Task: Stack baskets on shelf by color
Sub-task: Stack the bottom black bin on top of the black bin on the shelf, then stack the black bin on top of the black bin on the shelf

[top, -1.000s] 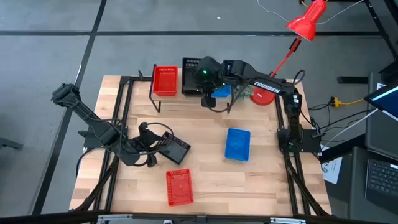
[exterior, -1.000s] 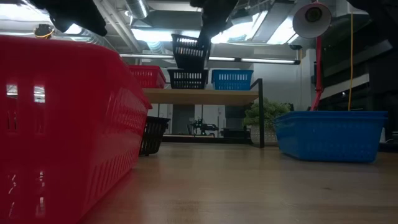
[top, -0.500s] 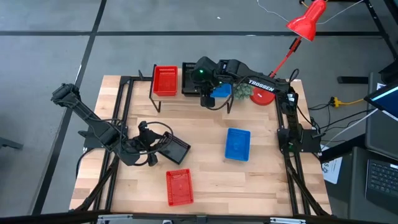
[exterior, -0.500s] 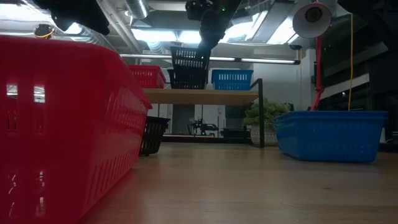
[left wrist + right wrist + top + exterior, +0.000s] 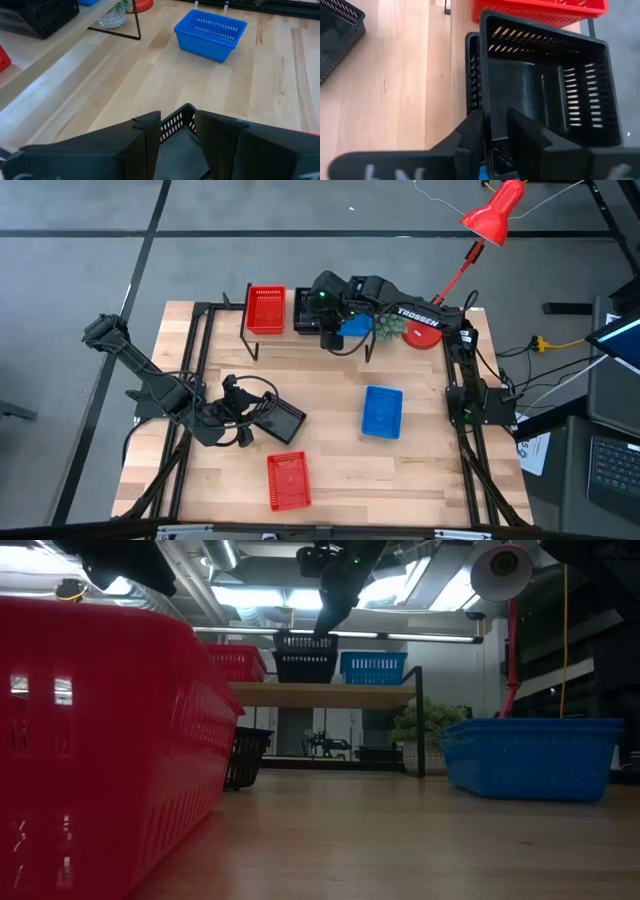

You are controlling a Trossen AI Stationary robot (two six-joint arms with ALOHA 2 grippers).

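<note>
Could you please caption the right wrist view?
Right gripper nests a black mesh basket into another on the shelf.

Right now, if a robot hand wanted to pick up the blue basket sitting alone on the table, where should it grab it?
Probably by pinching one top rim wall of the blue basket, coming straight down from above. It sits upright with its open mouth up, so the thin mesh wall fits between two fingers. Nothing crowds it. The right gripper was just holding the upper black basket the same way.

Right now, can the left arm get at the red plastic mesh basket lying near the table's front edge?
Probably yes: the left gripper is empty above a black mesh basket, so it is free. The red basket lies close by with open tabletop between.
</note>
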